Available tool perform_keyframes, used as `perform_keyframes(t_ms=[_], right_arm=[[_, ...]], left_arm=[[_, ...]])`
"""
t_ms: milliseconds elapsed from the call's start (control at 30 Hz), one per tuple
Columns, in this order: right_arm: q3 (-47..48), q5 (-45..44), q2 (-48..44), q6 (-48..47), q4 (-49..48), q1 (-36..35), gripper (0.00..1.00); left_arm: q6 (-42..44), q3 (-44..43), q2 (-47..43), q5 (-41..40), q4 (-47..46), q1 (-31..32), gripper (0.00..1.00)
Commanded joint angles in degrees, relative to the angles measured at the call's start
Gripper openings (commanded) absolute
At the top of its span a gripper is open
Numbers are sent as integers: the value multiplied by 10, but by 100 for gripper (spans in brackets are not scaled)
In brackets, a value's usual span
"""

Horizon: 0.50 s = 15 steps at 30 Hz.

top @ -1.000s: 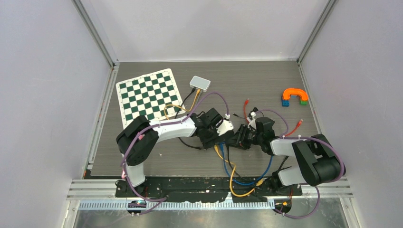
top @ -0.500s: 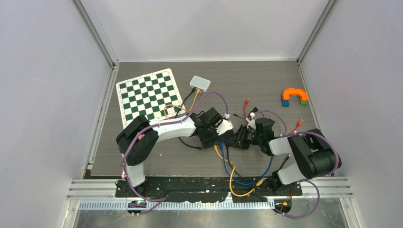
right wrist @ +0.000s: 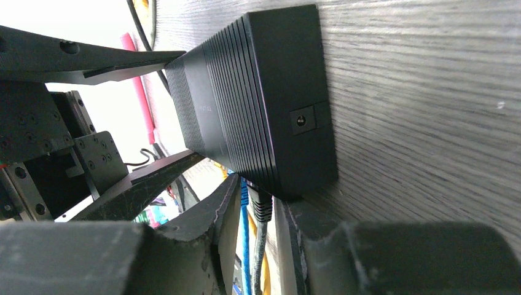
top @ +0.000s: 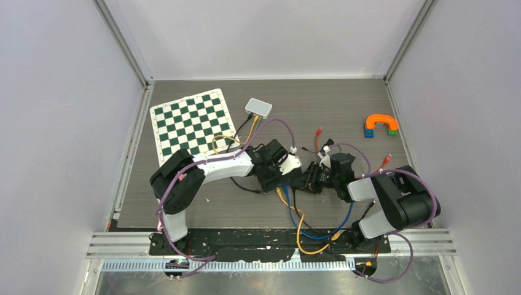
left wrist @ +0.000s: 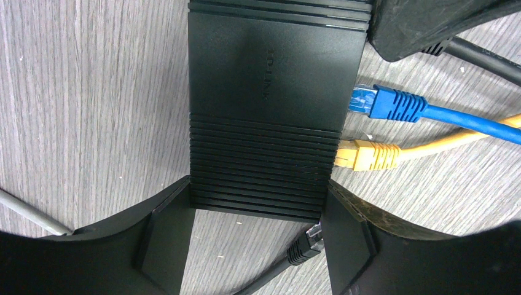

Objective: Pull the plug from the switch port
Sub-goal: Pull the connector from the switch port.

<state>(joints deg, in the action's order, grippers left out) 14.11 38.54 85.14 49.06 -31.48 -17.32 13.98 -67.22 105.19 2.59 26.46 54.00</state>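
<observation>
The left claw (left wrist: 257, 193) clamped the network switch (left wrist: 270, 80) across its side edges. Blue plug (left wrist: 387, 103) and yellow plug (left wrist: 368, 155) sat in the 3 o'clock edge. The black plug (right wrist: 261, 206), at the 2 o'clock corner, lay between the narrowed right claw (right wrist: 257, 196); I could not tell whether it was gripped. Bare bench (left wrist: 92, 92) lay at 9 o'clock.

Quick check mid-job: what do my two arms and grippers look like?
Both arms have white links and bulky black joints; the left arm and right arm each carry a looping purple cable. The left gripper and right gripper have flat, scuffed black fingers.
</observation>
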Motion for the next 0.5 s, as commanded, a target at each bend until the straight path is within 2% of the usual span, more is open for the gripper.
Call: perform_keyframes(t_ms=[0, 200, 333, 467], right_arm=[[-3, -19, -2, -1, -6, -4, 32], [0, -17, -3, -5, -3, -3, 20], [2, -16, -6, -15, 9, -3, 6], [3, -19, -16, -34, 36, -4, 5]], left_arm=[[3, -15, 1, 18, -5, 5, 61], [3, -17, 2, 18, -3, 5, 62], [3, -18, 2, 14, -2, 5, 61], [4, -18, 3, 13, -2, 6, 61]])
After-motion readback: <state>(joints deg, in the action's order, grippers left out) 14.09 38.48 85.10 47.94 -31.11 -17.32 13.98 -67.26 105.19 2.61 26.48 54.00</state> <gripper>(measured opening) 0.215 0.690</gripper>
